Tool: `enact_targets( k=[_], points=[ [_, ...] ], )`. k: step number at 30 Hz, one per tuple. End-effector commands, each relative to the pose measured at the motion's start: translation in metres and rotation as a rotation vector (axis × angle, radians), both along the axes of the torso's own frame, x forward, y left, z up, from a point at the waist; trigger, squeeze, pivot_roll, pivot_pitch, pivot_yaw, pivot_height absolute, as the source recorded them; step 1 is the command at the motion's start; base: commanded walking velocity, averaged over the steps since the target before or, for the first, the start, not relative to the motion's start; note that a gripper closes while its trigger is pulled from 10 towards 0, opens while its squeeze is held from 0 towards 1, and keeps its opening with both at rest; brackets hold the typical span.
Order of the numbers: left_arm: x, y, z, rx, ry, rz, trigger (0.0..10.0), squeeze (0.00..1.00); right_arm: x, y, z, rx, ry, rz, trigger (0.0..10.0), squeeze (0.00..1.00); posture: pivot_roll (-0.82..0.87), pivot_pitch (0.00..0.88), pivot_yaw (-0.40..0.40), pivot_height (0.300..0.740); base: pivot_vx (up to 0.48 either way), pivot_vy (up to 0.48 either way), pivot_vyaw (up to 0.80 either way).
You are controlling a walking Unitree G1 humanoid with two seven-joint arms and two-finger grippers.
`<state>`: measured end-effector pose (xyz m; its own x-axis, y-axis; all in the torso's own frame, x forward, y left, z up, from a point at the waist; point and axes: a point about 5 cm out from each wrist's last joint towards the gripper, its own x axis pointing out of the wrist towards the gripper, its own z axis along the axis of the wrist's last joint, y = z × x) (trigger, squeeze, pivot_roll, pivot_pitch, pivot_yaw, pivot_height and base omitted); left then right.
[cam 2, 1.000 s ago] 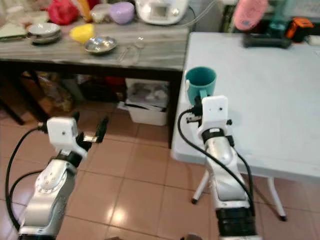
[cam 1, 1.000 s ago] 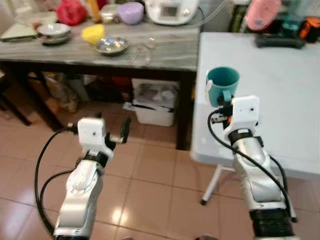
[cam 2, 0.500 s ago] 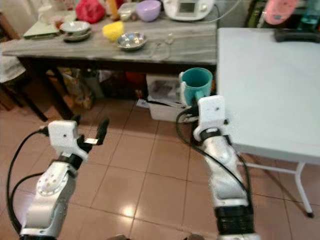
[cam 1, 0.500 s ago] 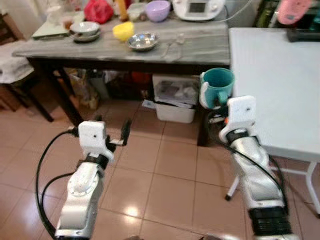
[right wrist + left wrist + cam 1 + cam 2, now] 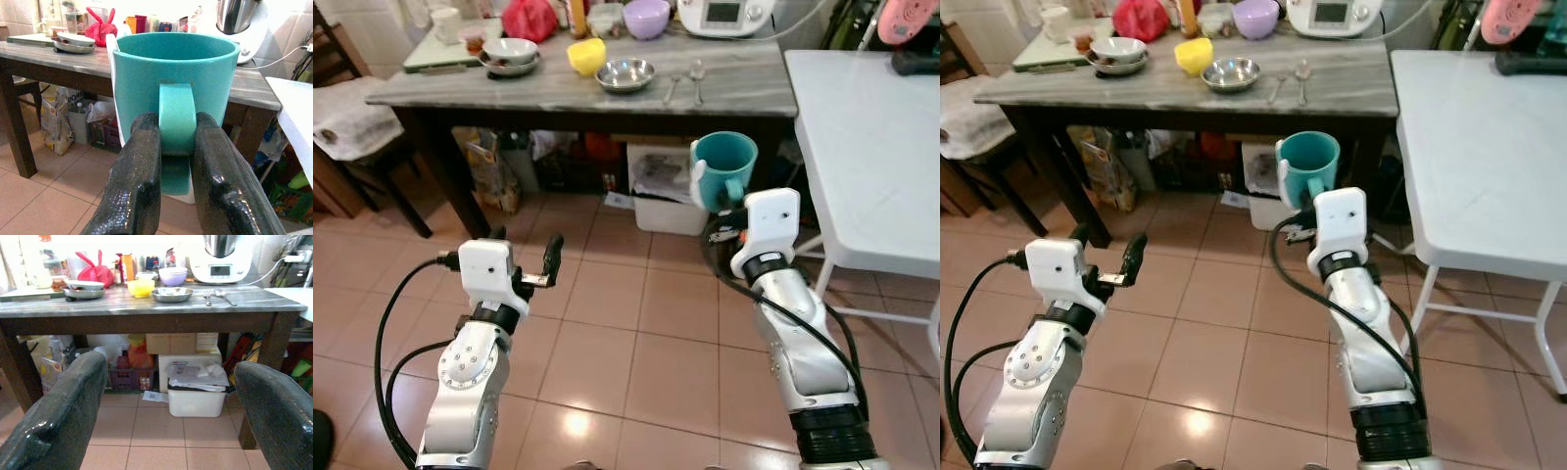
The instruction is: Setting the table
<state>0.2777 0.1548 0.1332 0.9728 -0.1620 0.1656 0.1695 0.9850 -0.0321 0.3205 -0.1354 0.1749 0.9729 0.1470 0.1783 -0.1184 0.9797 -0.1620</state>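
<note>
Teal mug [image 5: 723, 168] held upright in the air by the right tool [image 5: 177, 147], whose two black fingers pinch its handle, over the tiled floor [image 5: 636, 362] between a dark grey-topped table [image 5: 744, 88] and a white table [image 5: 871, 147]. The left tool [image 5: 551, 257] hangs lower, fingers spread apart and empty. On the dark table stand a steel bowl [image 5: 625, 73], a yellow cup [image 5: 586, 55] and two spoons [image 5: 685, 80].

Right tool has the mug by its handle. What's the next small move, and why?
Probably carry the teal mug, pinched by its handle in the right tool, forward to the dark grey-topped table: the mug hangs over the floor, upright, with the table's near edge ahead of it.
</note>
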Motion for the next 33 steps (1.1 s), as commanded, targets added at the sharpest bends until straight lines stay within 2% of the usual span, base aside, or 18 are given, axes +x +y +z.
enact_targets(
  k=[1, 9, 27, 33],
  points=[
    [-0.001, 0.001, 0.002, 0.001, -0.013, -0.009, 10.0, 0.0, 0.0, -0.001, 0.008, -0.002, -0.038, -0.001, 10.0, 0.0, -0.11, 0.11, 0.091, 0.74, 0.255, 0.0, 0.0],
    [-0.001, -0.002, 0.003, -0.008, -0.021, -0.03, 10.0, 0.0, 0.0, -0.002, 0.009, 0.012, -0.044, -0.004, 10.0, 0.0, -0.11, 0.107, 0.092, 0.74, 0.344, 0.0, 0.0],
    [0.002, -0.007, 0.005, -0.018, -0.027, -0.061, 10.0, 0.0, 0.003, -0.005, 0.011, 0.015, -0.055, -0.029, 10.0, 0.0, -0.12, 0.097, 0.098, 0.74, 0.471, 0.0, 0.0],
    [0.005, -0.006, 0.021, -0.03, -0.085, -0.049, 10.0, 0.0, 0.003, -0.005, 0.032, -0.019, -0.144, -0.039, 10.0, 0.0, -0.12, 0.094, 0.092, 0.74, 0.472, 0.0, 0.0]
  ],
)
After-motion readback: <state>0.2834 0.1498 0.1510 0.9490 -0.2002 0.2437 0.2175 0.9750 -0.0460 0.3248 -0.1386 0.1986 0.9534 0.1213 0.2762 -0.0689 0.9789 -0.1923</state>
